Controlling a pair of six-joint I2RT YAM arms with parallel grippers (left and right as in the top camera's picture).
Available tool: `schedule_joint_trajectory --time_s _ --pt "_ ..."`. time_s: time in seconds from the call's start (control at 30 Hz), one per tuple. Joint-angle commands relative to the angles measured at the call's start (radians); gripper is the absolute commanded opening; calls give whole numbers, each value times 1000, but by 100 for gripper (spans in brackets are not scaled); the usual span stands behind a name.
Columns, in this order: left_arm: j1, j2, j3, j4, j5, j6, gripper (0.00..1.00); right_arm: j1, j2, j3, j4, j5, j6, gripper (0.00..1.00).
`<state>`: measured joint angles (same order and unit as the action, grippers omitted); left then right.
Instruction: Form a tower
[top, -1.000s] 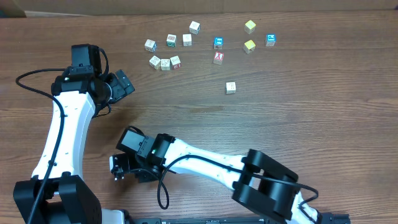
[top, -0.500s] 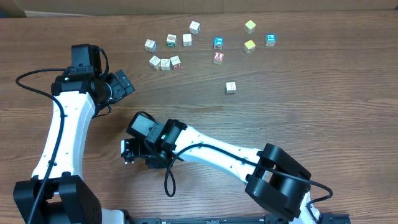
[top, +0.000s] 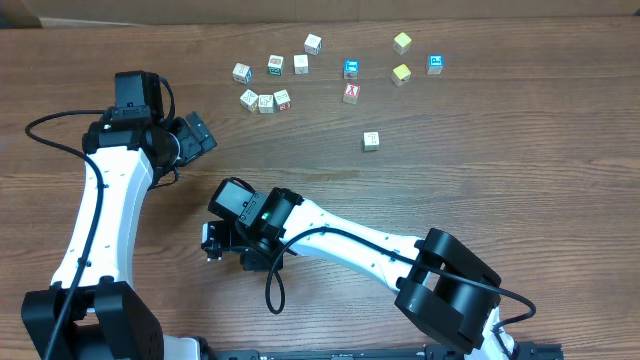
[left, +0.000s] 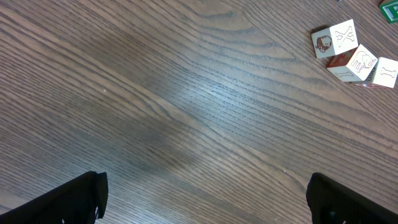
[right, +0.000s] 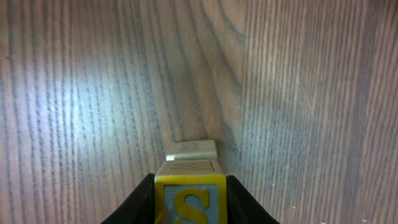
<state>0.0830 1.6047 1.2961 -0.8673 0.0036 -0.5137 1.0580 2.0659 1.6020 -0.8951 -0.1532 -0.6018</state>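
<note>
- Your right gripper (right: 189, 208) is almost closed. Both fingers (right: 142, 202) are pressed flat against the sides of the tower (right: 190, 163), gripping it at the end closest to the cam.
- That end shows a yellow-framed face w/ a yellow S on blue. Beyond it, 1 more pale cube of the same column sits in line, w/ printed strokes on its face.
- From the wrist view you can't tell whether the column rests on the wood or is lifted off it.
- Overhead, the right gripper (top: 214, 243) sits over the near-left part of the table (top: 520, 190), w/ the arm reaching in from the near right. The tower is hidden under the gripper there.
- Your left gripper (top: 197, 134) is farther back and slightly left, apart from the right 1.
- In its wrist view the left gripper (left: 208, 196) is wide open, w/ nothing btwn the fingertips but wood grain.
- A trio of cubes (left: 351, 53) lies at the top right of that view, touching each other, well beyond the fingertips. Overhead, the same trio (top: 266, 101) is right of the left gripper.
- The other loose cubes (top: 351, 68) are scattered along the far side, approx 9 of them: pale, blue, yellow and red faces.
- 1 lone cube (top: 371, 140) lies nearer, toward the ctr, well apart from the tower.
</note>
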Motion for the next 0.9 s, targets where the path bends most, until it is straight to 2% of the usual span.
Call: schedule_joint_trajectory --time_s 0.0,0.7,0.77,0.87 --pt "1 -2 13 4 -14 16 100 -2 -27 20 0 -31 6 29" --pt "1 -2 13 4 -14 16 100 -15 -27 -13 38 -31 -28 33" --pt "1 -2 13 4 -14 16 99 -15 -27 -13 37 -31 -28 36" --pt "1 -2 13 4 -14 16 100 -15 -27 -13 29 -31 -28 46"
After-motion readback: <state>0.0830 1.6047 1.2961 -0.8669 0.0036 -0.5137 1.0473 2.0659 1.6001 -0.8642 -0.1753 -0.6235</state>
